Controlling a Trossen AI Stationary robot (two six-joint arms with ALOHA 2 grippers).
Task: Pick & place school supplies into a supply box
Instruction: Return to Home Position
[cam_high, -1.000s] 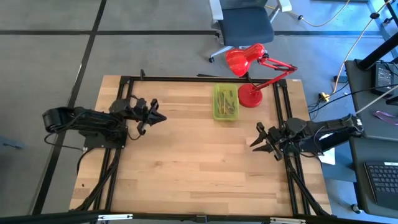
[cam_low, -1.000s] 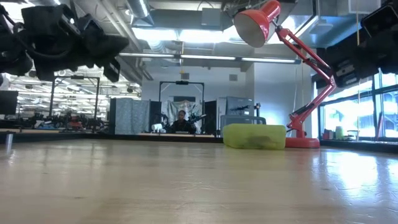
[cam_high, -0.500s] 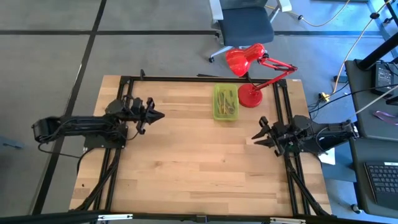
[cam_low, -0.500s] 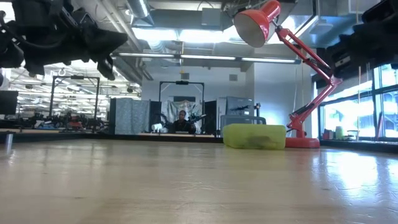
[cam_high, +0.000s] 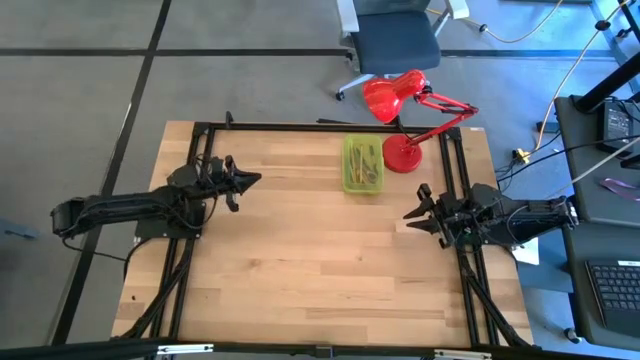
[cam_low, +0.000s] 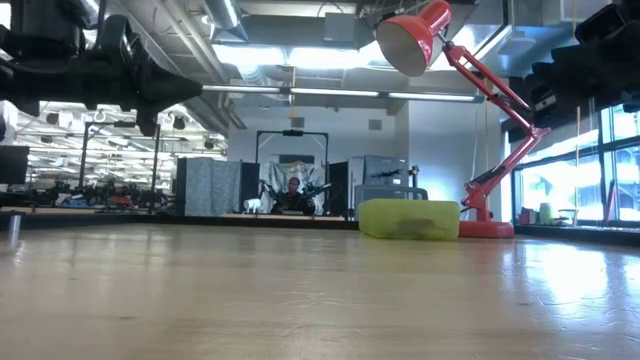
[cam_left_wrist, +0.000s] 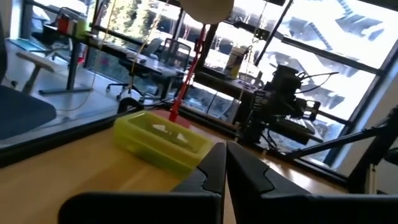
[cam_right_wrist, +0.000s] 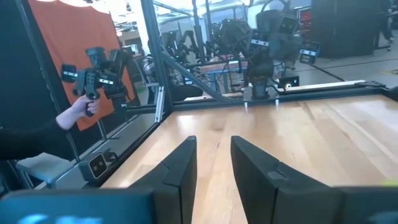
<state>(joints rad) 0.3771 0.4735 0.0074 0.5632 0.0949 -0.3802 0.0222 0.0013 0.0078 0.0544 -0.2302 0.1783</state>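
The supply box (cam_high: 363, 165), a translucent yellow-green case, lies flat on the table's far side, beside the lamp base. It also shows in the low view (cam_low: 410, 219) and the left wrist view (cam_left_wrist: 161, 140). School supplies (cam_high: 366, 170) show through it as thin pens and pencils lying inside. My left gripper (cam_high: 255, 179) hovers shut above the table's left side, pointing level toward the box (cam_left_wrist: 225, 155). My right gripper (cam_high: 408, 217) hovers near the right edge, pointing level across the table. Its fingers stand open (cam_right_wrist: 213, 162) with nothing between them.
A red desk lamp stands on its base (cam_high: 403, 153) right of the box, its head (cam_low: 415, 40) over the far edge. Black frame rails (cam_high: 300, 127) run along the table's edges. Beyond the near edge a person's hand (cam_right_wrist: 73, 113) holds a device.
My left gripper has tipped up from slanting downward to about level and shifted slightly toward the far edge, staying shut, while its arm folded back toward the left edge. My right gripper has swung a little toward the far edge, its gap unchanged.
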